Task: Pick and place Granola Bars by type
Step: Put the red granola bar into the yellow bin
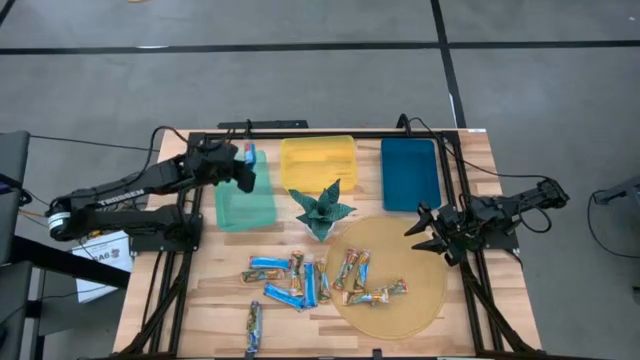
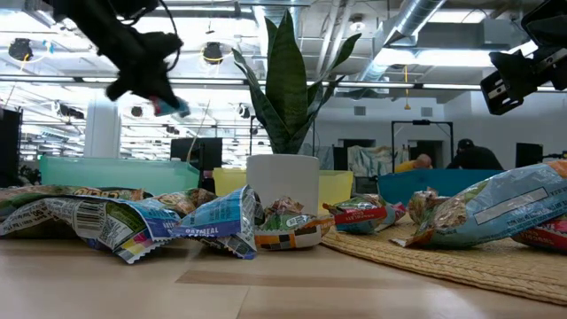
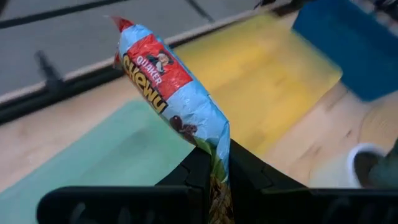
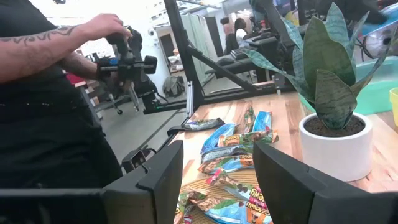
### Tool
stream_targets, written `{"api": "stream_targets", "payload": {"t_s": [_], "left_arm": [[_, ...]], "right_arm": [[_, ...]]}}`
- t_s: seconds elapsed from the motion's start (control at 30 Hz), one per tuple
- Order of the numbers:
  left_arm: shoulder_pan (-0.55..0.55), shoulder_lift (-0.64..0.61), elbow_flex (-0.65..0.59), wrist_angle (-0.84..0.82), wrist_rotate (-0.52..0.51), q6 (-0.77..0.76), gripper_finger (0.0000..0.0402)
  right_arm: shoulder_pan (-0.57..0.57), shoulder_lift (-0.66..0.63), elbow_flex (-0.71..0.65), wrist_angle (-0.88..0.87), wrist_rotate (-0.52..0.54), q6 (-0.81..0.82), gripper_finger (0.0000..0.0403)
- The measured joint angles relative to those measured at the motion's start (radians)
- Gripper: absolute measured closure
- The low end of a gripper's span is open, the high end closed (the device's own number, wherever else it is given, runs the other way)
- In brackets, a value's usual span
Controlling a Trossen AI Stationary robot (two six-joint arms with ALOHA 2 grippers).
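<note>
My left gripper [image 1: 245, 165] is shut on a blue granola bar [image 3: 168, 81] with a red label, above the far end of the green tray [image 1: 243, 205]. In the low view the gripper [image 2: 146, 84] and the bar [image 2: 173, 106] hang high over the table. Several more granola bars, blue and multicoloured, lie flat on the wood [image 1: 285, 282] and on the round woven mat [image 1: 372, 283]. My right gripper [image 1: 430, 230] stands open at the table's right, beside the mat, with nothing between its fingers [image 4: 161, 174]. My left gripper pinches one end of the blue bar [image 3: 216, 146] between its two fingers [image 3: 193, 171]. The fingers slant downward, coming from the table's left. The bar juts out past the fingertips, lifted clear above the green tray [image 3: 93, 162].
A yellow tray [image 1: 318, 160] and a blue tray [image 1: 410, 172] stand along the far edge, right of the green one. A potted plant [image 1: 322, 210] in a white pot [image 2: 282, 190] stands mid-table. A person [image 4: 56, 93] stands beyond the table's near side.
</note>
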Motion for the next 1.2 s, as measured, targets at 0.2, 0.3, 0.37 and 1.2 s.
{"api": "stream_targets", "payload": {"t_s": [0.2,0.3,0.37,1.2], "left_arm": [[0.076,0.192,0.000,0.298,0.127,-0.039,0.0374],[0.086,0.295,0.001,0.422,0.158,-0.125,0.0374],[0.086,0.358,0.022,0.448,0.171,-0.161,0.0374],[0.067,0.609,0.131,0.452,0.118,-0.295,0.0330]], "right_arm": [[0.000,0.000,0.000,0.000,0.000,0.000,0.0214],[0.000,0.000,0.000,0.000,0.000,0.000,0.0214],[0.000,0.000,0.000,0.000,0.000,0.000,0.0214],[0.000,0.000,0.000,0.000,0.000,0.000,0.0214]]}}
